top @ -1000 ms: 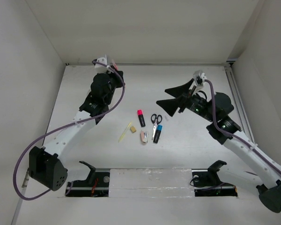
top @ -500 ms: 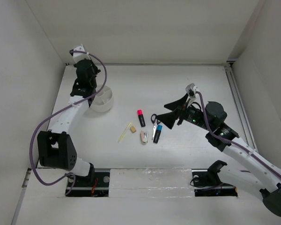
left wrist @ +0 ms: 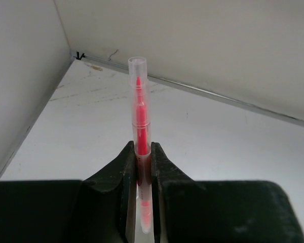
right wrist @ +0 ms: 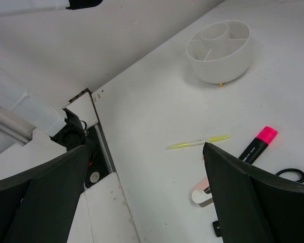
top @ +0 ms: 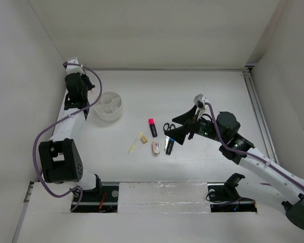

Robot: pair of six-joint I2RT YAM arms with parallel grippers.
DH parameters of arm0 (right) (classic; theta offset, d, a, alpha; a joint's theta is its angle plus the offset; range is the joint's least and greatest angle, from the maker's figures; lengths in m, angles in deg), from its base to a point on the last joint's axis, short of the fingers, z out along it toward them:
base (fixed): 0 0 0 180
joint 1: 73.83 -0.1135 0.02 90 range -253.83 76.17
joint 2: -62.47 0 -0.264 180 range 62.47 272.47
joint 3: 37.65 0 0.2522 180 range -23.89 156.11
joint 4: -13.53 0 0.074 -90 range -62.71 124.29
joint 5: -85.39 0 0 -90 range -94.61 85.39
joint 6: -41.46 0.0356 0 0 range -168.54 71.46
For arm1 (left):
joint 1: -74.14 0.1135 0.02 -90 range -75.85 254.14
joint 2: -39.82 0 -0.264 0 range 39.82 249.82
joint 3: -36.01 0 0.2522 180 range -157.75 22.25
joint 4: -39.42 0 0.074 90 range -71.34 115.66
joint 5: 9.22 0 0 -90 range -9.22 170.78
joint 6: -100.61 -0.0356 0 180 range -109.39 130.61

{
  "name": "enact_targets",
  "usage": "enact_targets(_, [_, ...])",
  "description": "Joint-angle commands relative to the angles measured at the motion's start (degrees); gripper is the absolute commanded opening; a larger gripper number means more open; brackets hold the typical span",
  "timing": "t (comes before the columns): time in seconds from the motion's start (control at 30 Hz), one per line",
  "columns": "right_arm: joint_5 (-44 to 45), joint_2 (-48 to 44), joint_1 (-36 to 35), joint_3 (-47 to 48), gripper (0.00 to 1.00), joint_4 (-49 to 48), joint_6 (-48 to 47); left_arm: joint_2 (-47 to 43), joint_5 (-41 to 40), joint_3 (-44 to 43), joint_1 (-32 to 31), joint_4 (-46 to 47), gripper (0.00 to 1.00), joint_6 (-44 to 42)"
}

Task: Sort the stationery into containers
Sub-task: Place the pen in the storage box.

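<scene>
Pink pen (left wrist: 140,101), pinched in left end effector (left wrist: 142,148), clear end pointing outward

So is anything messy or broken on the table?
Nothing looks spilled or broken. The round white plastic tray sits upright. Only the slim pink pen is off the table, clamped roughly level in the left gripper.
</scene>
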Motion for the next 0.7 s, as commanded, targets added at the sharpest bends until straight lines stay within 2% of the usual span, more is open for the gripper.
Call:
enact_targets(0.0, [-1.6, -0.4, -0.6, -0.1, 1.0, -3.2, -1.2, -0.4, 6.9, 1.0, 1.0, 5.5, 0.0, -2.4])
enact_targets(0.67, [-2.1, -2.7, -1.1, -0.6, 1.0, -2.7, -2.3, 7.3, 7.0, 2.3, 1.0, 9.1, 0.0, -0.8])
